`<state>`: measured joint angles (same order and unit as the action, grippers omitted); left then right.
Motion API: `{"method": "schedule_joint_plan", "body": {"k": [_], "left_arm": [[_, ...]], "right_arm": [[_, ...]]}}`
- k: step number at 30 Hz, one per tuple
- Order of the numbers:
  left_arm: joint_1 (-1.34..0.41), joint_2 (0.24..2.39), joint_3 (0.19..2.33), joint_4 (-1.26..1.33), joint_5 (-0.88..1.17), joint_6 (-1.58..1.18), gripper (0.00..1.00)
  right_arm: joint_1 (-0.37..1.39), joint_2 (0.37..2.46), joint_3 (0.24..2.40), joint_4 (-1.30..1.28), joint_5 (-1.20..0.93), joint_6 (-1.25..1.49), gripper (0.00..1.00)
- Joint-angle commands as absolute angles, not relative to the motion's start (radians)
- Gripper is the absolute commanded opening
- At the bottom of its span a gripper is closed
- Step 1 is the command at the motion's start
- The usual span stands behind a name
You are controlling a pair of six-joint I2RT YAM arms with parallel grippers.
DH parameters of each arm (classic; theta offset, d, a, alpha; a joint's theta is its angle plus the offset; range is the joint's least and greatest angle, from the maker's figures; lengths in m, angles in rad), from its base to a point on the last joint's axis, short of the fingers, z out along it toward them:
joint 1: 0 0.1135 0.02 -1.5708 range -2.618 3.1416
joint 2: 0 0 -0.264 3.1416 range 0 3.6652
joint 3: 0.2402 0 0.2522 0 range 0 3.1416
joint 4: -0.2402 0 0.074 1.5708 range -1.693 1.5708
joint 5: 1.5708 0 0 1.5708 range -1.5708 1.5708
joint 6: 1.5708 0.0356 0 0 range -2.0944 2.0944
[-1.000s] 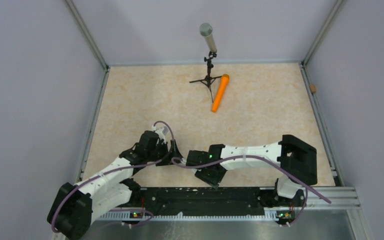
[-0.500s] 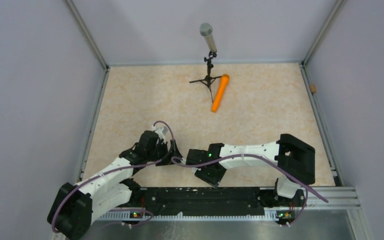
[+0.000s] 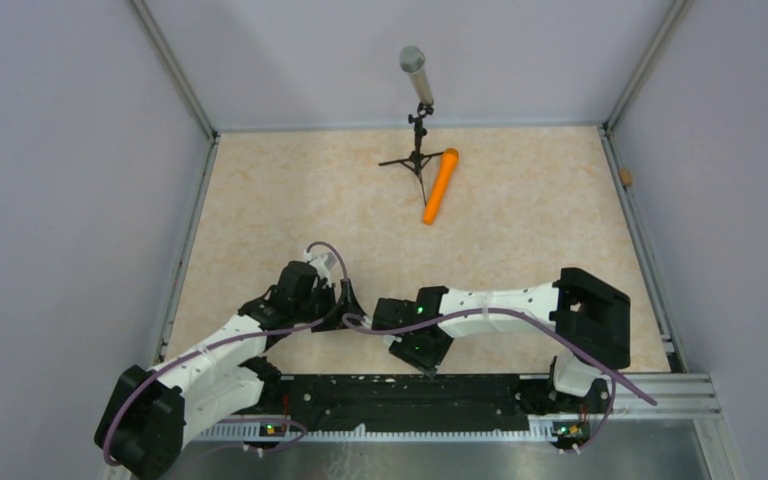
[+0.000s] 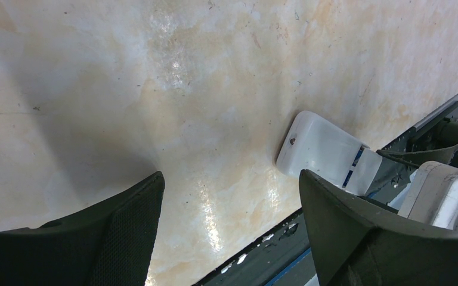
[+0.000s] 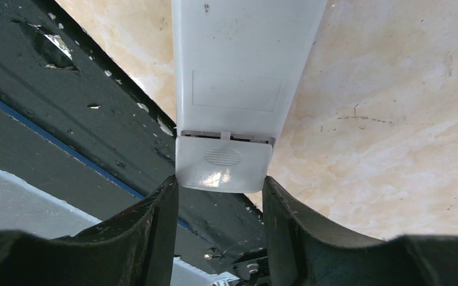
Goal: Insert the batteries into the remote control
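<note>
Over the black rail [image 5: 65, 119] at the table's near edge, the right gripper [image 5: 219, 187] holds the remote control [image 5: 238, 71] by its tail. Its fingers press either side of the battery cover [image 5: 223, 164], which is parted from the body by a narrow gap. With its plain white back up, the remote reaches from the rail out over the marbled table [image 4: 125, 89]. Just beyond the rail, the left gripper [image 4: 229, 179] hangs with jaws spread wide, holding nothing. Blue slivers [image 4: 356, 162] show in the cover's gap.

Pale lilac walls [image 3: 60, 150] enclose a glossy, marbled beige tabletop [image 3: 290, 190] — aluminium rails [image 3: 185, 235] edge it.
</note>
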<state>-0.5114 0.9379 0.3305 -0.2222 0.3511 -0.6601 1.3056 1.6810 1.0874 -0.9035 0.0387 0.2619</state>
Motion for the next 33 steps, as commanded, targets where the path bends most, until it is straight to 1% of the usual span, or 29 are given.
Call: {"method": "schedule_joint_plan", "body": {"k": [1,20,33], "left_arm": [[-0.505,0.936,0.325,-0.191,0.367,-0.659,0.84],[-0.503,0.959,0.330,-0.175,0.383,-0.658,0.83],[-0.502,0.960,0.328,-0.173,0.389,-0.655,0.84]], "right_arm": [[1.299,1.672,1.080,-0.898,0.035,0.264,0.12],[1.299,1.667,1.068,-0.890,0.054,0.271,0.12],[1.296,1.653,1.104,-0.892,0.086,0.273,0.12]]}}
